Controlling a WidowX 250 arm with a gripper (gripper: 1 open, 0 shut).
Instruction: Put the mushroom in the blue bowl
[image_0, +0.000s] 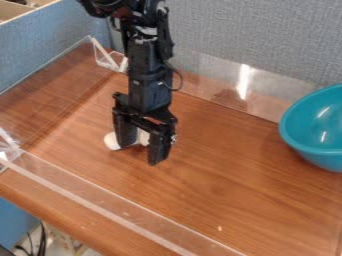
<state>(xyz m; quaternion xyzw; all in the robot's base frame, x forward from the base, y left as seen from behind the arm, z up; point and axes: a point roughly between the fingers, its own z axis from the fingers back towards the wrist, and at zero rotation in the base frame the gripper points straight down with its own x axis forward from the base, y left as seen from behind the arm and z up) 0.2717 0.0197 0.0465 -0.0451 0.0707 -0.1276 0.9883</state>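
Observation:
My black gripper (139, 145) hangs straight down over the wooden table, jaws open, fingertips close to the surface. The mushroom (112, 141) lies on the table at the gripper's left finger; only a small cream-white bit of it shows beside that finger, and the rest is hidden behind the gripper. The blue bowl (319, 128) sits at the right edge of the view, far from the gripper, its inside showing nothing in it.
Low clear plastic walls (80, 190) run around the table top, with a clear panel (247, 80) at the back. A grey partition stands behind, and a cardboard box corner (19, 12) shows at upper left.

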